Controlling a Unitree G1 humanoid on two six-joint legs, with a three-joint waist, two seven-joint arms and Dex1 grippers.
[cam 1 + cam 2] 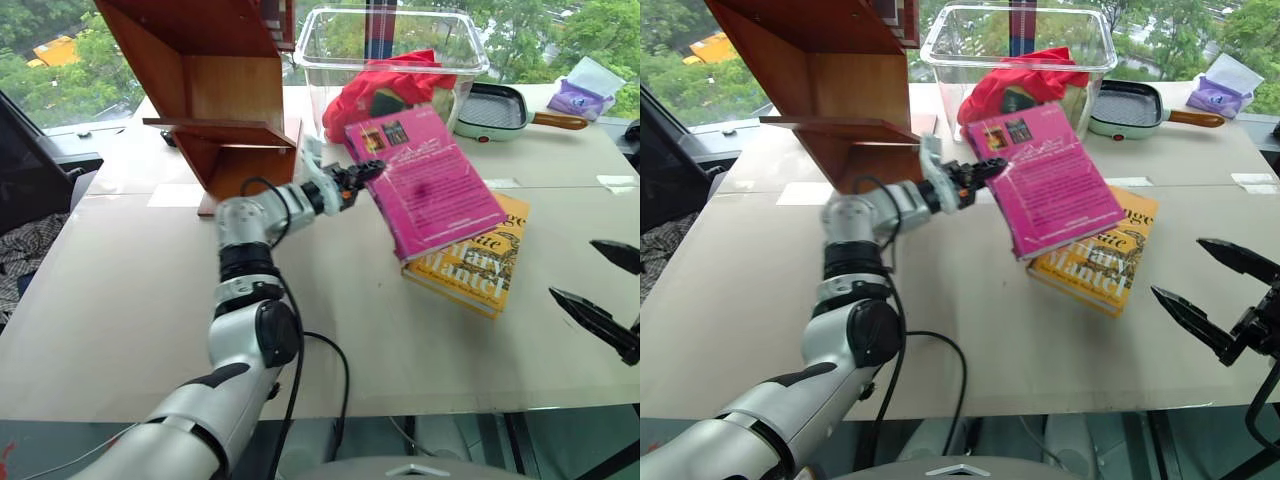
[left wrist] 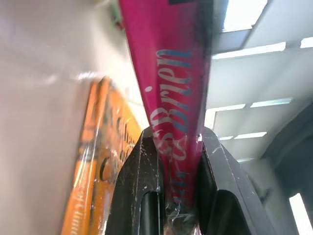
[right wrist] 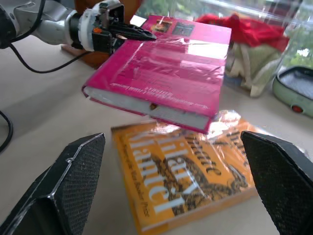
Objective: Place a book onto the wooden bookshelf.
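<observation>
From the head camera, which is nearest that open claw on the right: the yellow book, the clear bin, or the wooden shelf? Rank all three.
Measured from the right gripper:
1. Yellow book, on the table just to its left.
2. Clear bin, farther back, mid-table.
3. Wooden shelf, at the far left corner.

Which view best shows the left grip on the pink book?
The left wrist view: both fingers clamp the pink book's spine edge. The right wrist view shows the left gripper at the lifted book's edge, above the yellow book. The eye views show that grip smaller.
</observation>
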